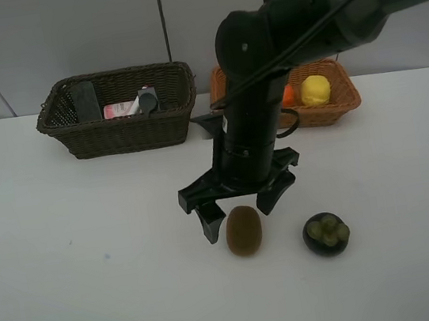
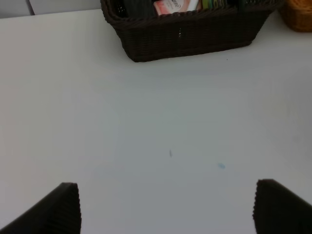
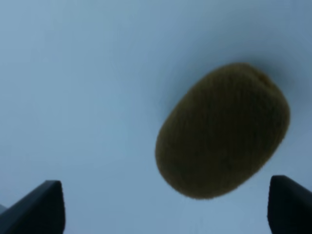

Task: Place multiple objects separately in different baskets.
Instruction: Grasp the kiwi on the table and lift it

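The brown kiwi (image 1: 243, 230) lies on the white table (image 1: 92, 257), and the mangosteen (image 1: 326, 233) lies to its right. My right gripper (image 1: 238, 211) is open and points down just behind the kiwi, one finger on each side. In the right wrist view the kiwi (image 3: 223, 130) lies ahead of the open gripper (image 3: 165, 209), nearer one finger. The dark brown basket (image 1: 118, 130) holds a dark green bottle (image 1: 85, 101), a pink bottle (image 1: 121, 109) and a black item (image 1: 147, 99). The orange-tan basket (image 1: 335, 107) holds the lemon (image 1: 316, 89) and the orange (image 1: 288, 95). My left gripper (image 2: 170, 212) is open over bare table.
The right arm (image 1: 264, 58) reaches from the top right across the middle and hides part of the orange-tan basket. The left wrist view shows the dark basket (image 2: 185, 34) ahead and a corner of the tan basket (image 2: 297, 14). A grey wall stands behind the table.
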Robot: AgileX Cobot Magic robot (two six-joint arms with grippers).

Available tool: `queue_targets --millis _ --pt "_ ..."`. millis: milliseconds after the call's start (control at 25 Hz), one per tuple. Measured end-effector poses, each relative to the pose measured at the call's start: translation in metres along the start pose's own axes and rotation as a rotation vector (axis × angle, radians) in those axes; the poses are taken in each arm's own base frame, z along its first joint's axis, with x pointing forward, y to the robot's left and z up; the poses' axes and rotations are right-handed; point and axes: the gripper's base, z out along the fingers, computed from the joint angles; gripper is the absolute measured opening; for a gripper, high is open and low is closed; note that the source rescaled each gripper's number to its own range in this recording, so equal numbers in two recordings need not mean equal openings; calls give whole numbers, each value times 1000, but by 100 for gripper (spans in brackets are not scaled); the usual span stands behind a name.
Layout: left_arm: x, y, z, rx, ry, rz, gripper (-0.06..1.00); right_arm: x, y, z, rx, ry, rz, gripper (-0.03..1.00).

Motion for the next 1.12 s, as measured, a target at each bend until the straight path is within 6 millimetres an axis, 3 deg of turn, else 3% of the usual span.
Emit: queue_targets --millis 200,480,1120 --pt "0 0 0 -1 0 0 92 -4 0 2 -7 -35 19 95" --pt "0 0 0 -1 0 0 92 -7 -9 26 75 13 52 95" --pt "0 0 0 -1 0 0 92 -10 -11 50 90 49 99 96"
